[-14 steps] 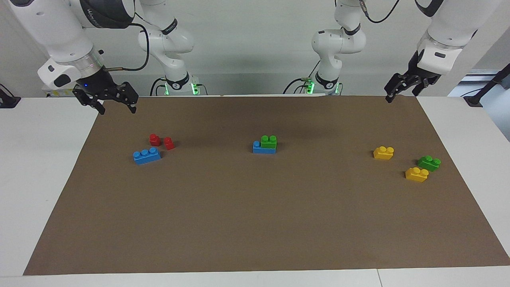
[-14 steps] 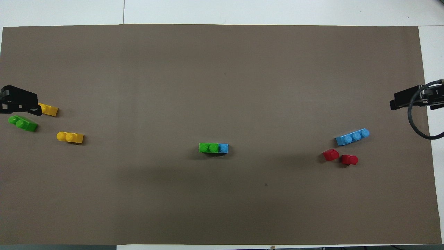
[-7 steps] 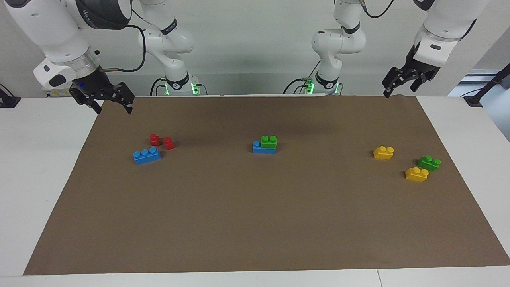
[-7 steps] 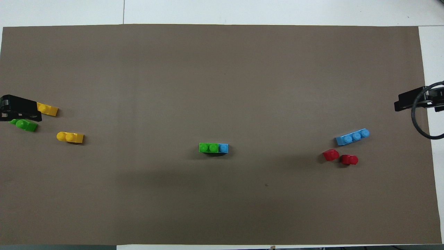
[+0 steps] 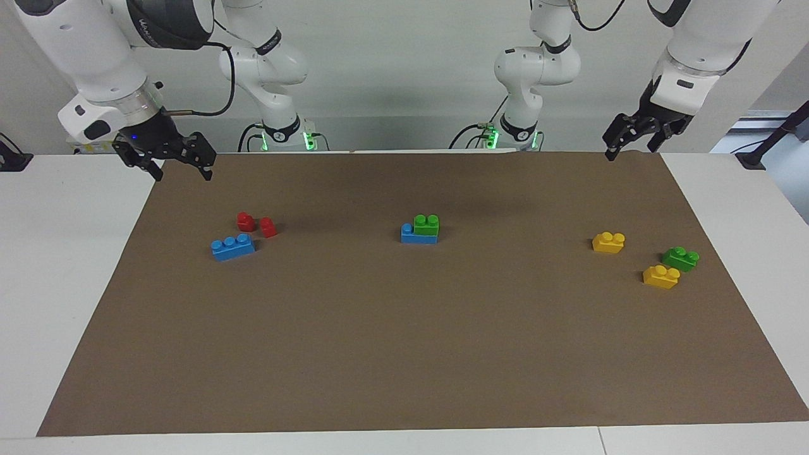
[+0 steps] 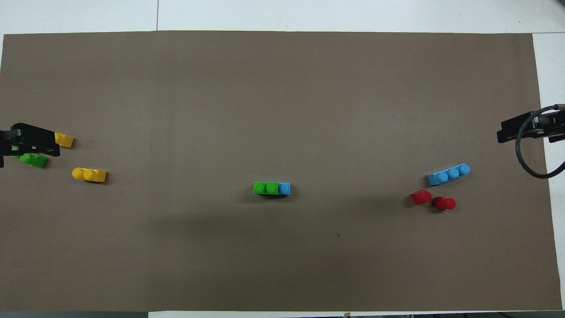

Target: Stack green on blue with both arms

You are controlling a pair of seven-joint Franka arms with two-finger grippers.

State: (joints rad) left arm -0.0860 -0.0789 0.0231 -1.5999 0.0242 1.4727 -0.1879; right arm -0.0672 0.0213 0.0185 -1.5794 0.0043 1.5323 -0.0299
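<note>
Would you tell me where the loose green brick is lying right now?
The loose green brick lies on the brown mat toward the left arm's end of the table, beside two yellow bricks.

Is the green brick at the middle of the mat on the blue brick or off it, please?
On: the green brick sits atop the blue brick, covering two studs; one blue stud shows.

Little can be read — a line of light lettering runs along the dark band of the right arm. Its letters cannot be made out.
</note>
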